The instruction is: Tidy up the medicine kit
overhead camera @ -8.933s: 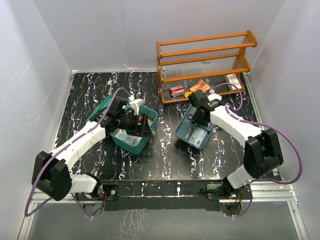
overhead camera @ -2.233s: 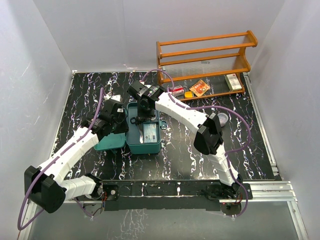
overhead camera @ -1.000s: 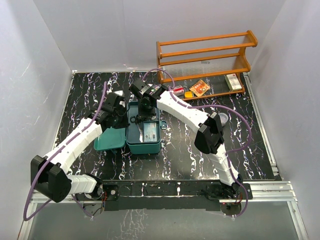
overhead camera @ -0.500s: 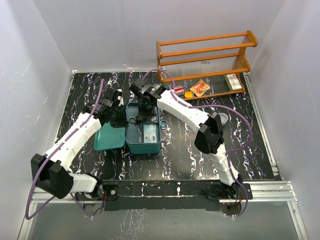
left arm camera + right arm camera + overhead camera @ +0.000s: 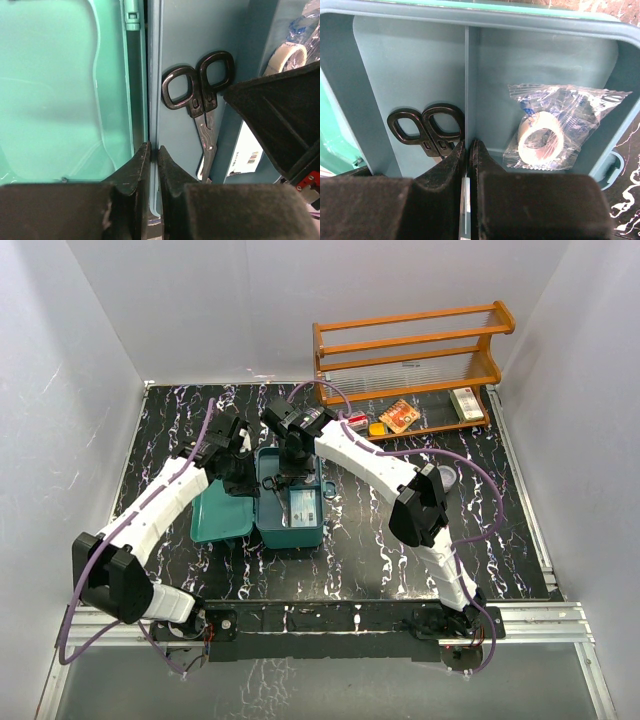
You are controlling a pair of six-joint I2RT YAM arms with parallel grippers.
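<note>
1. The divided tray (image 5: 410, 60) was held by the right gripper above the table (image 5: 380, 540) to the right of the medicine kit (image 5: 255, 525) about nine seconds ago. It is now seated in the kit's open body.
2. The kit is placed left of the table's centre, and its lid (image 5: 222, 518) is laid flat to the left.
3. In the tray, black scissors (image 5: 200, 95) are seen on one side of the divider. A bagged tape roll (image 5: 542, 135) is seen on the other.
4. The right gripper (image 5: 469, 146) is clenched on that divider, with the thin wall held between its fingers.
5. Over the last two seconds the left gripper (image 5: 153, 150) has been brought in to the hinge line. It is pinched on a thin upright wall there. This appears to be the tray's left wall, though the kit's own rim cannot be ruled out from this close view.
6. The seating of the tray is therefore judged to be all but done. Both grips would have to be let go before the lid could be swung over and latched.
7. Small packets (image 5: 400, 415) are left on the orange rack (image 5: 410, 360). Whether they belong in the kit cannot be told.
</note>
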